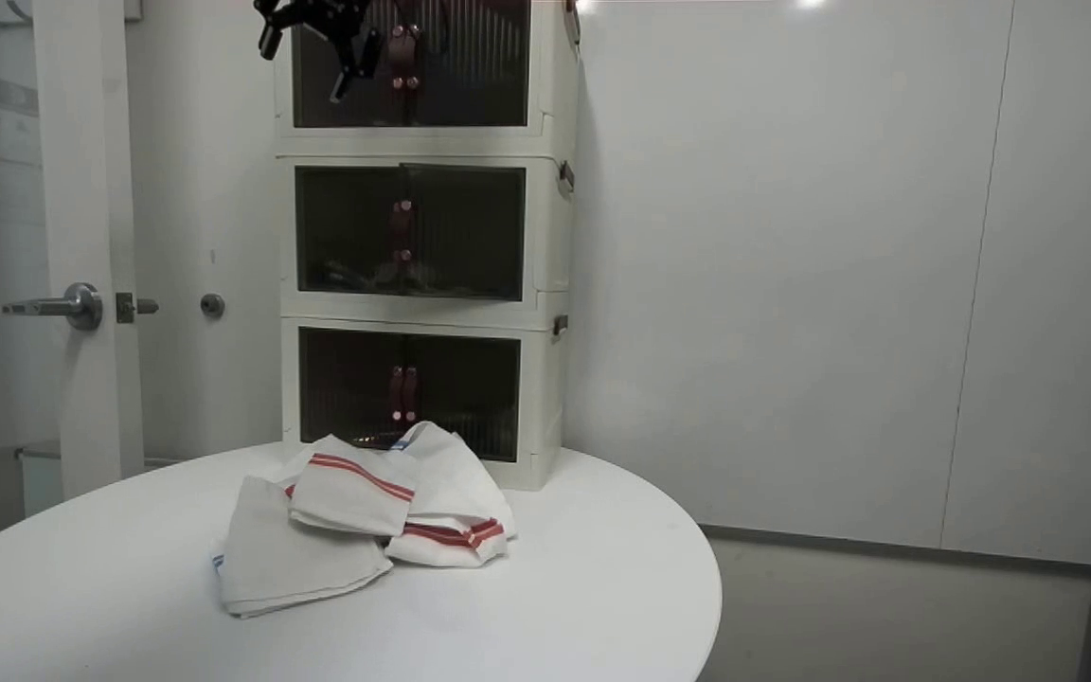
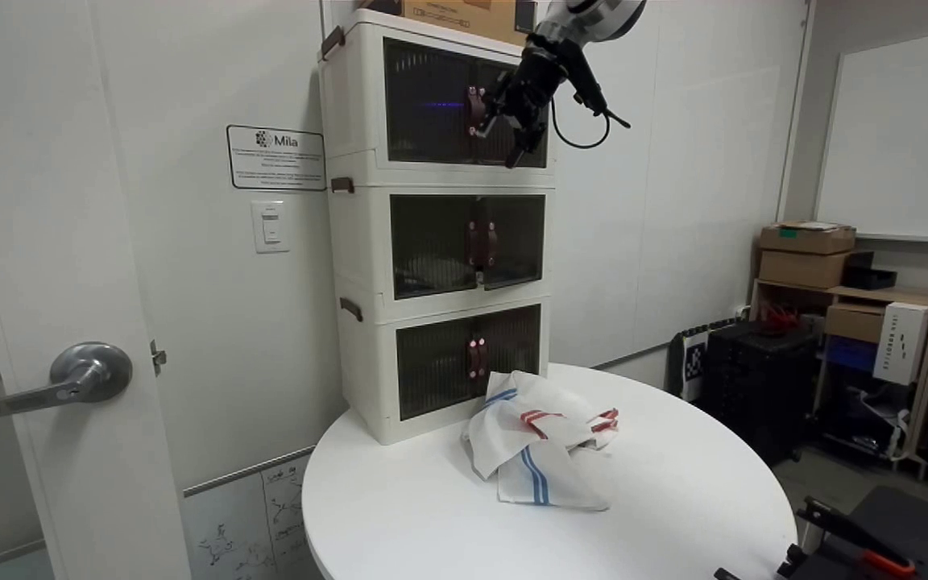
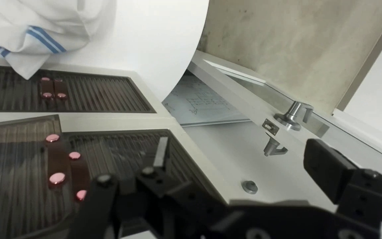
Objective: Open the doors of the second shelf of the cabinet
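The gripper [image 3: 240,157], its fingers spread wide apart, hangs before the top compartment [image 2: 343,105] of the white cabinet [image 2: 359,250] in both exterior views. One compartment down is the second shelf [image 1: 548,237] with the doors [image 1: 351,223]: one door [image 2: 516,242] stands slightly ajar, and the wrist view best shows its edge standing out past its neighbour's. Towels [image 1: 356,502] lie heaped on the round table [image 2: 698,483]; red stripes show in both exterior views, but the wrist view catches only blue. In an exterior view alone, a cardboard box [image 2: 472,20] tops the cabinet.
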### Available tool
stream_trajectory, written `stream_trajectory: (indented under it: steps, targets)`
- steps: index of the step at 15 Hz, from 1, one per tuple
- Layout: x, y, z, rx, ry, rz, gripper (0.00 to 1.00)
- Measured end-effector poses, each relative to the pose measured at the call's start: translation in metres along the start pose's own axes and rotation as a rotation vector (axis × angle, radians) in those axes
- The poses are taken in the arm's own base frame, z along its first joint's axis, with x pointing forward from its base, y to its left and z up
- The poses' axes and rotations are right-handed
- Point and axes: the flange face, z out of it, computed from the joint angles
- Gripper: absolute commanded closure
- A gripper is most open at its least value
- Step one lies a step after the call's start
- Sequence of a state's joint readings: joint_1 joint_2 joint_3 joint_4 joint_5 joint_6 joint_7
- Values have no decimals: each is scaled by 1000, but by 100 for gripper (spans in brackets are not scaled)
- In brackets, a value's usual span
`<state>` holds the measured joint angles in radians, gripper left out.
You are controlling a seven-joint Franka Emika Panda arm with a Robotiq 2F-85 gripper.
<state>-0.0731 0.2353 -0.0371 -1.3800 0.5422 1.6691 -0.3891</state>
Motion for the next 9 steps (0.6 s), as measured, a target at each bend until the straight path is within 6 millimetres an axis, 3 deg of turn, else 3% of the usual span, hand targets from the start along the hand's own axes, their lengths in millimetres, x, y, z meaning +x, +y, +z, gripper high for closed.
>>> stream_trajectory:
  steps: [3,9]
  targets:
    - [15,-1,12,17,-44,16,0]
    - [18,0,9,13,-45,25,0]
